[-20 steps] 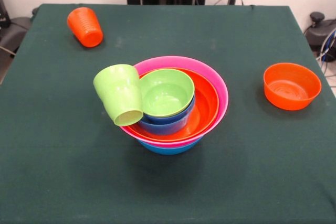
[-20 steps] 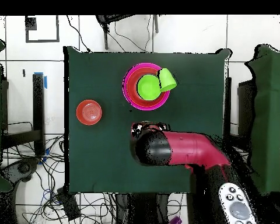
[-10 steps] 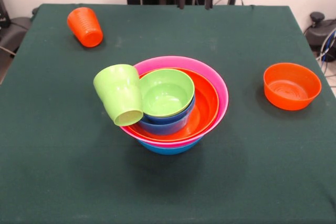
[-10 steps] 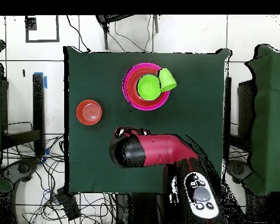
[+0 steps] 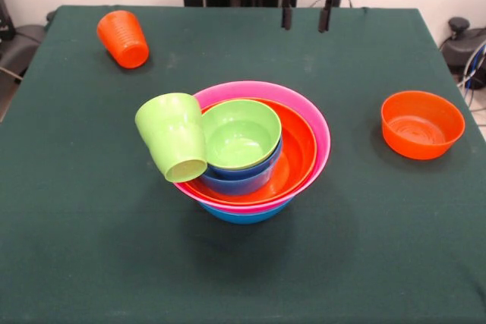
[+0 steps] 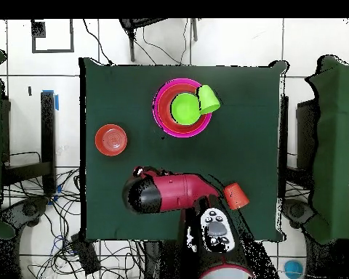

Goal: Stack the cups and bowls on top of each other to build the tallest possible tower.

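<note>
The tower (image 5: 254, 165) stands mid-table: a lime-green bowl (image 5: 239, 133) nested in a small blue bowl, then orange, pink and a wide blue base. A lime-green cup (image 5: 173, 136) leans tilted against the pile's rim, mouth facing outward, not properly stacked. An orange ribbed cup (image 5: 123, 38) lies on its side near a far corner, and a small orange bowl (image 5: 422, 124) sits well apart on the green table (image 5: 91, 248). The gripper (image 5: 305, 19) hangs empty, fingers apart, above the table's far edge. The orange bowl looks the likeliest next pick; pinching one wall at the rim and lowering it centred should avoid nudging the leaning cup.
</note>
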Motion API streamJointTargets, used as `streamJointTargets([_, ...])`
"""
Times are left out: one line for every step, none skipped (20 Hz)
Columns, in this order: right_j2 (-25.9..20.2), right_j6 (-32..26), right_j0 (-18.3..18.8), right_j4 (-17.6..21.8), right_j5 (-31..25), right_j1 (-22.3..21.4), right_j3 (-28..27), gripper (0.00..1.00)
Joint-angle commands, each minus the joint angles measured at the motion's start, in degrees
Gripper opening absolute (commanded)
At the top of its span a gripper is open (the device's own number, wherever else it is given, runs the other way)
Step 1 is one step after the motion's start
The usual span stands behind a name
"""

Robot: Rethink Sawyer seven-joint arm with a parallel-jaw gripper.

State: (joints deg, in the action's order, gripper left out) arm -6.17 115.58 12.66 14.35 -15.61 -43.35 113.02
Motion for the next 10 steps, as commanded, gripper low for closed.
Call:
streamJointTargets([2.45, 13.25, -4.37, -4.38, 3.66, 5.07, -4.03, 1.0])
streamJointTargets([2.77, 13.68, -5.2, -5.08, 3.88, 5.62, -4.46, 1.0])
streamJointTargets([3.18, 14.18, -6.11, -5.81, 4.34, 6.56, -5.12, 1.0])
streamJointTargets([3.49, 14.45, -6.7, -6.3, 4.72, 7.12, -5.46, 1.0])
streamJointTargets([3.89, 15.07, -7.45, -7.11, 5.49, 8.25, -6.1, 1.0])
streamJointTargets([4.15, 15.33, -7.96, -7.63, 6.03, 8.96, -6.45, 1.0])
streamJointTargets([4.53, 15.76, -8.6, -8.25, 6.74, 10.03, -7.02, 1.0])
streamJointTargets([4.91, 16.2, -9.23, -8.88, 7.46, 11.09, -7.58, 1.0])
streamJointTargets([5.55, 16.57, -10.24, -9.32, 8.02, 12.43, -8.51, 1.0])
streamJointTargets([5.91, 16.69, -10.79, -9.68, 8.41, 13.19, -9.02, 1.0])
